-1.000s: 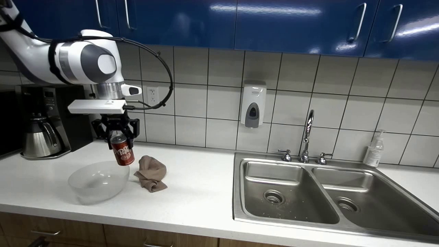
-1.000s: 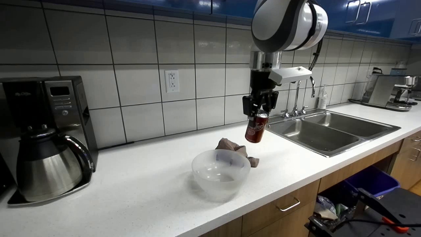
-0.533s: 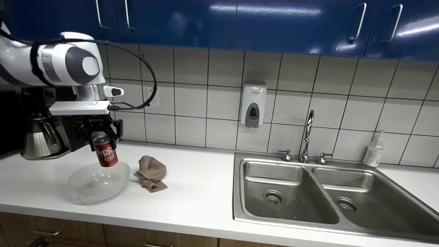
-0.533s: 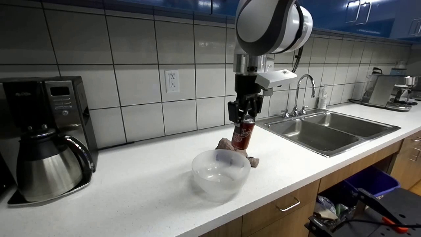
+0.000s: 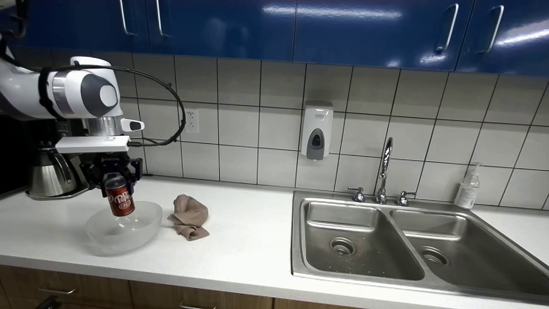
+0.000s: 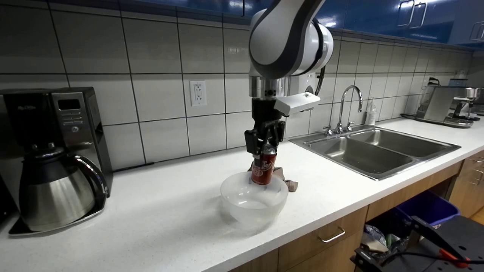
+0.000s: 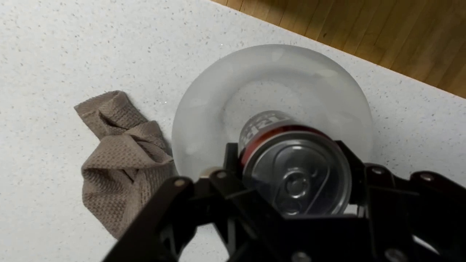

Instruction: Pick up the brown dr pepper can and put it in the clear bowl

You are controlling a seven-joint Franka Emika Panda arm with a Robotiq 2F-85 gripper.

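Note:
The dark red-brown Dr Pepper can shows in both exterior views. My gripper is shut on its sides and holds it slightly tilted. In the wrist view the can's silver lid sits between the fingertips. The clear, frosted bowl stands upright on the counter. In the wrist view the can is over the bowl, towards one side of it. The can's bottom is near rim height; I cannot tell whether it is just above or just inside the rim.
A crumpled brown cloth lies beside the bowl. A coffee maker with a steel carafe stands on the counter near the wall. A double steel sink is set in the counter. The counter's front edge is close to the bowl.
My gripper has carried the can sideways from near the bowl's edge on the cloth side to over the bowl, and has come lower. The bowl and cloth have not moved.

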